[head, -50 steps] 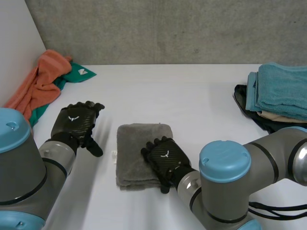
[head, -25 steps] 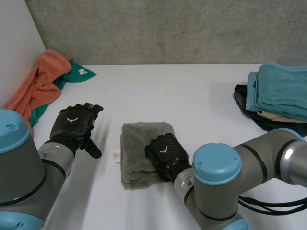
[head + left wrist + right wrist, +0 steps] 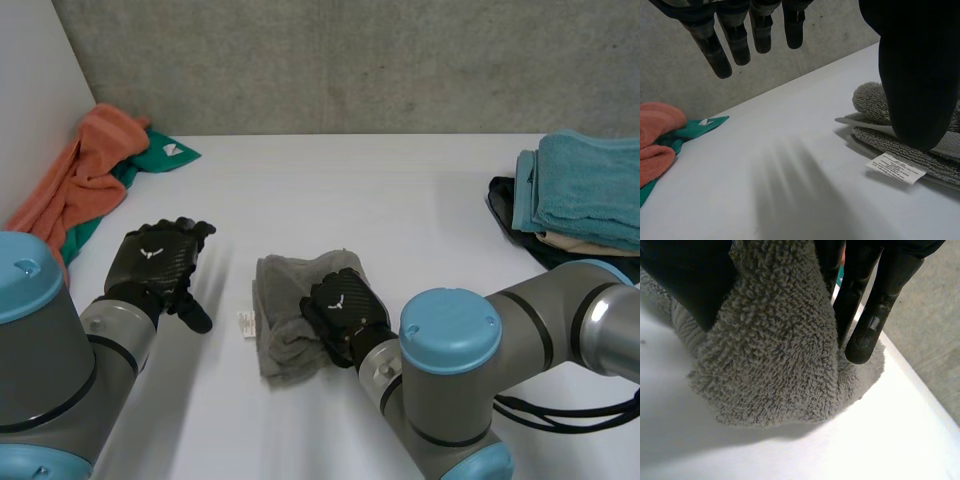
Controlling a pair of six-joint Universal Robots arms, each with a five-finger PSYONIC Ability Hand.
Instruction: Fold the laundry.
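Observation:
A folded grey towel (image 3: 285,305) lies bunched in the middle of the table, a white label (image 3: 245,321) at its left edge. My right hand (image 3: 343,312) sits on its right side with fingers curled into the cloth. In the right wrist view the thumb and fingers (image 3: 875,315) pinch a thick wad of grey towel (image 3: 775,355). My left hand (image 3: 158,262) hovers left of the towel, fingers straight and spread, holding nothing. The left wrist view shows its fingers (image 3: 735,35) over bare table, with the grey towel (image 3: 920,150) and the label (image 3: 895,168) beside the thumb.
An orange cloth (image 3: 85,170) over a green one (image 3: 160,157) is heaped at the back left by the wall. A stack of folded teal towels (image 3: 585,190) on dark cloth rests at the right edge.
My right hand has gone from flat on the towel to curled, gathering the cloth into a bunch. The left hand has barely moved.

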